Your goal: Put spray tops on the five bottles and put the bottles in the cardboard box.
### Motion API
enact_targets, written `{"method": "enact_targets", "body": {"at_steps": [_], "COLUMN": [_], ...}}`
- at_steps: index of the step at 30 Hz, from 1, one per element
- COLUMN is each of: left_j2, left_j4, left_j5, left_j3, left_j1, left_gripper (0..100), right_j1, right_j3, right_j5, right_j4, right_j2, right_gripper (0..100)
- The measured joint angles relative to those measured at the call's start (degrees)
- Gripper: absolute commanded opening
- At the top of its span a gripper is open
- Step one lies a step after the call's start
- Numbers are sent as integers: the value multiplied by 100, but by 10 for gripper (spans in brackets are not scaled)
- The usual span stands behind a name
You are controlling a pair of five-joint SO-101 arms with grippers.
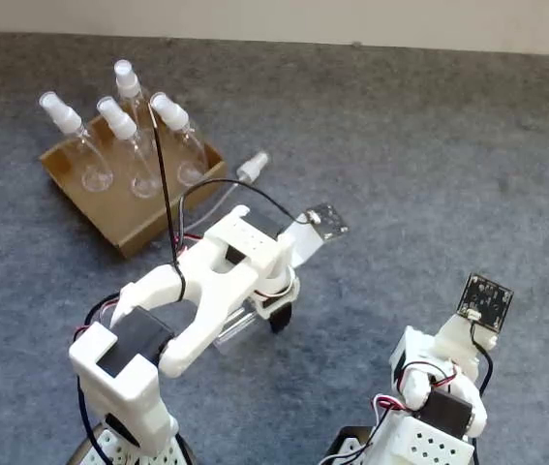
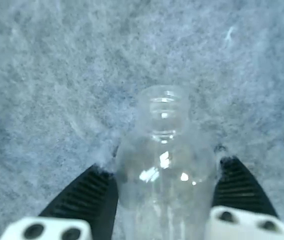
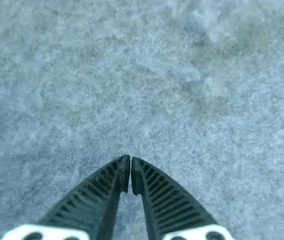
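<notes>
Brown cardboard box (image 1: pixel 143 237) held four capped clear bottles (image 1: pixel 124 145). Left gripper (image 2: pixel 167 170) clamped fifth plastic bottle (image 2: pixel 163 130), neck bare, presumably steadying it for capping. Right gripper (image 3: pixel 130 172) closed, empty, over grey carpet (image 3: pixel 182 75). White spray top (image 1: pixel 253 167) lay beside box.

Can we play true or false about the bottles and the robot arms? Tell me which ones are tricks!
1. Four bottles with spray tops on stand in the cardboard box. True.
2. The bottle between the fingers of the left pincer already has its top on. False: its neck is open, with no top on it.
3. The right pincer is holding a bottle. False: it is shut, with nothing in it, over the grey carpet.
4. A loose spray top lies on the carpet beside the box. True.
</notes>
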State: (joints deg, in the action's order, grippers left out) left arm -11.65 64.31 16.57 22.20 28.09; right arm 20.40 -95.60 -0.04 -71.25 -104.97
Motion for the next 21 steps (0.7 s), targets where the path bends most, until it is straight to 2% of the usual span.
{"method": "enact_targets", "body": {"at_steps": [5,9,21], "left_j2": [-9,141,2743], "left_j4": [44,475,1538], "left_j5": [0,9,9], "left_j3": [-404,-835,-1116], "left_j1": [0,9,185], "left_gripper": [182,182,181], "right_j1": [0,0,0], "right_j3": [0,0,0], "right_j5": [0,0,0], "right_j4": [0,0,0], "right_j2": [0,0,0], "right_gripper": [5,5,5]}}
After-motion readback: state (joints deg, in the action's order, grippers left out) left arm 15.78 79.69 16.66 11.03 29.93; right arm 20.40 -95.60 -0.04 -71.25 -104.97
